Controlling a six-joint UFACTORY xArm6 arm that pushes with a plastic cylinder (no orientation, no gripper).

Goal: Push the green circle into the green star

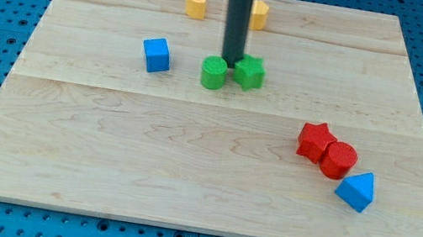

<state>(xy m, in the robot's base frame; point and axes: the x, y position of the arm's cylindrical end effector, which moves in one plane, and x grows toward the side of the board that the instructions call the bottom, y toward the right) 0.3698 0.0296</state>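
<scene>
While my tip (230, 59) sits just behind them, green circle (213, 73) nearly touches green star (248, 72).

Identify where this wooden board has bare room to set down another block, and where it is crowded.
Bare: the wooden board below the blue cube and left of the red star. Crowded: around my tip, between green circle and green star.

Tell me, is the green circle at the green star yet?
Nearly done: the round green circle block sits right beside the green star block, with at most a sliver between them. In hand: my tip rests just behind the two, at their gap. Left: perhaps one last small nudge toward the view's right.
</scene>
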